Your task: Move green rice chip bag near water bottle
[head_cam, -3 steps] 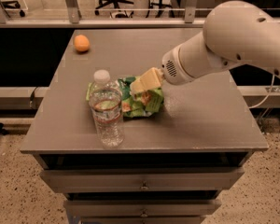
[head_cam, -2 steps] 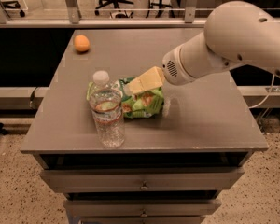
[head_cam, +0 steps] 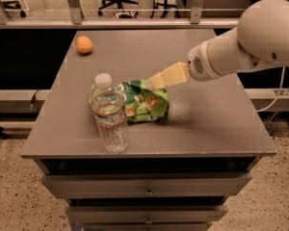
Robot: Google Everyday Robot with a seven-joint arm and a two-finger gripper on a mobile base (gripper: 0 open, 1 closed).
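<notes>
The green rice chip bag (head_cam: 145, 103) lies on the grey table (head_cam: 212, 114), a little left of its middle. Its left end sits right behind the water bottle (head_cam: 110, 115), which hides that end. The bottle is clear with a white cap and stands upright near the table's front edge. My gripper (head_cam: 157, 81) is cream-coloured and reaches in from the right. It hovers just above the bag's upper right edge, and I cannot tell whether its tip touches the bag.
An orange (head_cam: 84, 44) sits at the table's back left corner. Drawers (head_cam: 147, 192) run under the table's front edge. A rail and office chairs stand behind the table. My white arm (head_cam: 260, 37) spans the right side.
My gripper has drawn back up and to the right, off the top of the bag. The bag and the bottle have stayed where they were.
</notes>
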